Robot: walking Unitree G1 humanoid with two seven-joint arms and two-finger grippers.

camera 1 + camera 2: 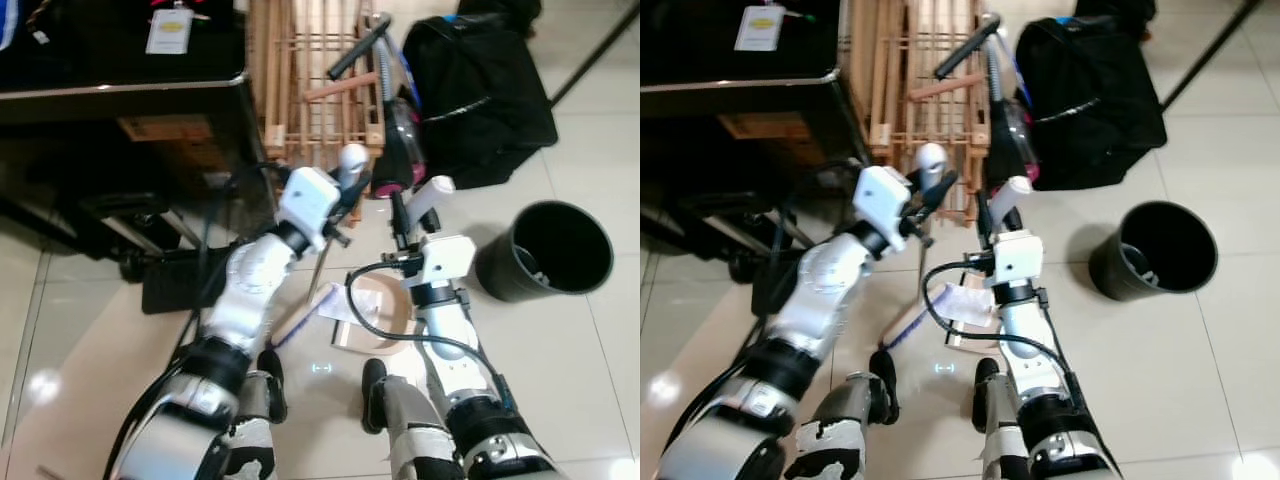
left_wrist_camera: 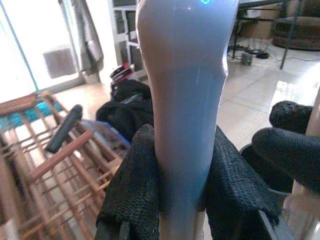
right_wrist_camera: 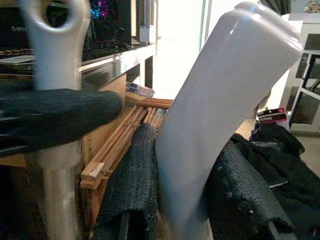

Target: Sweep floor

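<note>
1. Left gripper (image 1: 352,178) pinches the broom handle (image 2: 182,100) near its top; the broom head (image 1: 908,322) sits on the floor at 9 o'clock of the dustpan (image 1: 372,318).
2. Right gripper (image 1: 402,218) clamps the dustpan handle (image 3: 220,115).
3. Advice: keep the pan lip flat on the tile, then sweep short strokes toward it.
4. The bin (image 1: 545,250) stands at 3 o'clock; the wooden rack (image 1: 315,80) crowds 12, so likely keep the handle tops clear of it.

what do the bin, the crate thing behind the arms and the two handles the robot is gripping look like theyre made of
Bin: likely black plastic, smooth, thin-rimmed, dull sheen. Crate: bare light wood, slats and pale grain showing. Broom handle in the left gripper and dustpan handle in the right gripper: glossy white moulded plastic, by the highlights. Gripper fingers: covered in black woven-looking fabric.
</note>
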